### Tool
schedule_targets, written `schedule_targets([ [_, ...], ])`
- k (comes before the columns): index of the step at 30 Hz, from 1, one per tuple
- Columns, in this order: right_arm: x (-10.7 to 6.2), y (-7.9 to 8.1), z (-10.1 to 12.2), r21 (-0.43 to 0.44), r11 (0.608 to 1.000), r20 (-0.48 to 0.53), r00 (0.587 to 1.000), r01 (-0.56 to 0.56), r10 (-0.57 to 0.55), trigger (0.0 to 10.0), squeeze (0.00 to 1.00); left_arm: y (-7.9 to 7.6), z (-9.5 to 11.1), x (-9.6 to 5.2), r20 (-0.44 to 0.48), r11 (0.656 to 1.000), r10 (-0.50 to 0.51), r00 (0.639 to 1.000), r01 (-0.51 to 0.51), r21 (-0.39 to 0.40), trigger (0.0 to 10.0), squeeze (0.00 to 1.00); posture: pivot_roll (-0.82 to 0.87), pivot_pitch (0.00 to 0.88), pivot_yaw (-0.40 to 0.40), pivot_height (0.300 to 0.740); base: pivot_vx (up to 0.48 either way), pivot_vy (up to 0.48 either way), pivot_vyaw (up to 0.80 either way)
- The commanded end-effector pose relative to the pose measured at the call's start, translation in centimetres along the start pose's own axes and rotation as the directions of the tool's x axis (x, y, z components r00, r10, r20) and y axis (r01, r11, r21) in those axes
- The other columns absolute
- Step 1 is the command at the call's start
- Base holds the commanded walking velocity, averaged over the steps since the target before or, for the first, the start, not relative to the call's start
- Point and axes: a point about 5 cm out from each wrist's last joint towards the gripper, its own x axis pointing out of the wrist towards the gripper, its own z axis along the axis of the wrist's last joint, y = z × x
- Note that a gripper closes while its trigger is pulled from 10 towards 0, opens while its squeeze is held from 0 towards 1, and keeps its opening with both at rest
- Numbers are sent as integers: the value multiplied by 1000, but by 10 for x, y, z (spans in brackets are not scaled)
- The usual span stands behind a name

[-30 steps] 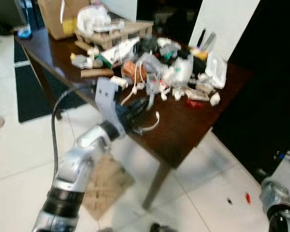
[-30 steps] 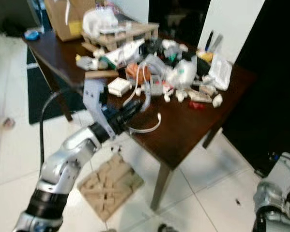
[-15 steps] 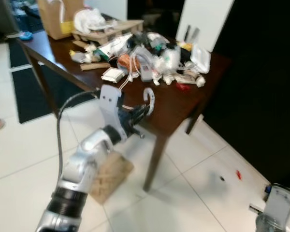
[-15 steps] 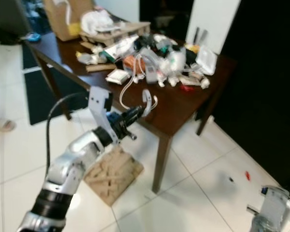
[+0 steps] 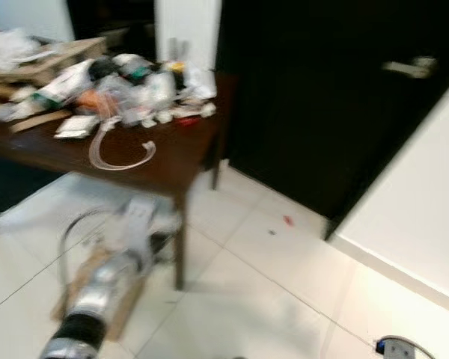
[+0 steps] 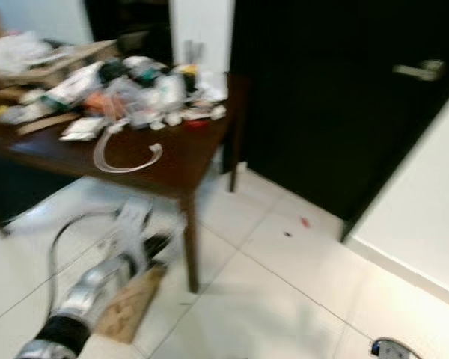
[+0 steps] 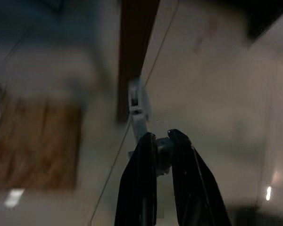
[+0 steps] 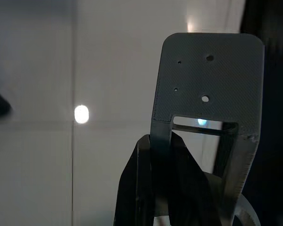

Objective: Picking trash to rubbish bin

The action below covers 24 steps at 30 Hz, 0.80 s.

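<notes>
My left arm hangs low beside the dark wooden table (image 5: 172, 161), blurred, with its left gripper (image 7: 160, 139) near the table's front leg (image 7: 134, 52). The fingers are shut on a thin white plastic strip (image 7: 137, 101) that sticks out past the fingertips. A heap of mixed trash (image 5: 112, 86) covers the back of the table. A white curved cable (image 5: 120, 153) lies on the tabletop near its front edge. My right gripper (image 8: 160, 141) moves over the pale floor, fingers together.
A flattened cardboard piece (image 6: 127, 307) lies on the floor under my left arm. A black door (image 5: 322, 97) with a silver handle stands on the right, with a white wall (image 5: 411, 202) beside it. White tiled floor (image 5: 269, 299) stretches ahead.
The camera has swung right, so the table now sits at the left and the black door has come into view. My left arm has dropped from table height to below the tabletop, still holding the strip.
</notes>
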Motion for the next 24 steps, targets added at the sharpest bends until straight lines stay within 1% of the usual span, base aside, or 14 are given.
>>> schedule_targets([
  [1,-1,11,-1,-61,997,-3,999,-38,38,10000,0,17,-38,-12,-108,993,113,988,-117,-32,10000,0,91,98,-35,740,0,0,-800],
  [2,-1,11,-1,-61,997,-3,999,-38,38,10000,0,17,-38,-12,-108,993,113,988,-117,-32,10000,0,91,98,-35,740,0,0,-800],
  [3,-2,16,-3,-95,994,-6,998,-62,62,10000,0,24,-66,-23,-191,982,166,967,-181,-60,10000,0,102,91,-36,740,0,0,-800],
  [4,-2,16,-3,-95,994,-6,998,-62,62,10000,0,24,-66,-23,-191,982,166,967,-181,-60,10000,0,102,91,-36,740,0,0,-800],
  [5,-3,21,-3,-126,989,-6,997,-83,83,10000,0,27,-84,-31,-247,971,200,948,-225,-77,10000,0,101,91,-38,740,0,0,-800],
  [6,-3,21,-3,-126,989,-6,997,-83,83,10000,0,27,-84,-31,-247,971,200,948,-225,-77,10000,0,101,91,-38,740,0,0,-800],
  [8,-4,32,2,-201,972,8,992,-124,129,10000,0,28,-121,-49,-355,949,247,902,-299,-99,10000,0,112,92,-46,740,0,0,-800],
  [9,-4,32,2,-201,972,8,992,-124,129,10000,0,28,-121,-49,-355,949,247,902,-299,-99,10000,0,112,92,-46,740,0,0,-800],
  [11,-6,39,7,-238,960,18,988,-144,152,10000,0,26,-145,-64,-432,928,277,858,-355,-110,10000,0,117,92,-48,740,0,0,-800],
  [13,-6,39,7,-238,960,18,988,-144,152,10000,0,26,-145,-64,-432,928,277,858,-355,-110,10000,0,117,92,-48,740,0,0,-800],
  [16,-9,56,21,-363,915,50,976,-179,211,10000,0,11,-187,-88,-569,906,285,771,-410,-102,10000,0,138,98,-51,740,0,0,-800],
  [17,-10,60,24,-392,901,58,972,-188,228,10000,0,6,-193,-90,-588,903,286,757,-418,-99,10000,0,141,97,-52,740,0,0,-800],
  [18,-10,60,24,-392,901,58,972,-188,228,10000,0,6,-193,-90,-588,903,286,757,-418,-99,10000,0,141,97,-52,740,0,0,-800],
  [24,-15,75,32,-478,852,70,958,-212,278,10000,0,-1,-196,-88,-593,894,291,751,-433,-111,10000,0,160,99,-64,740,0,0,-800],
])
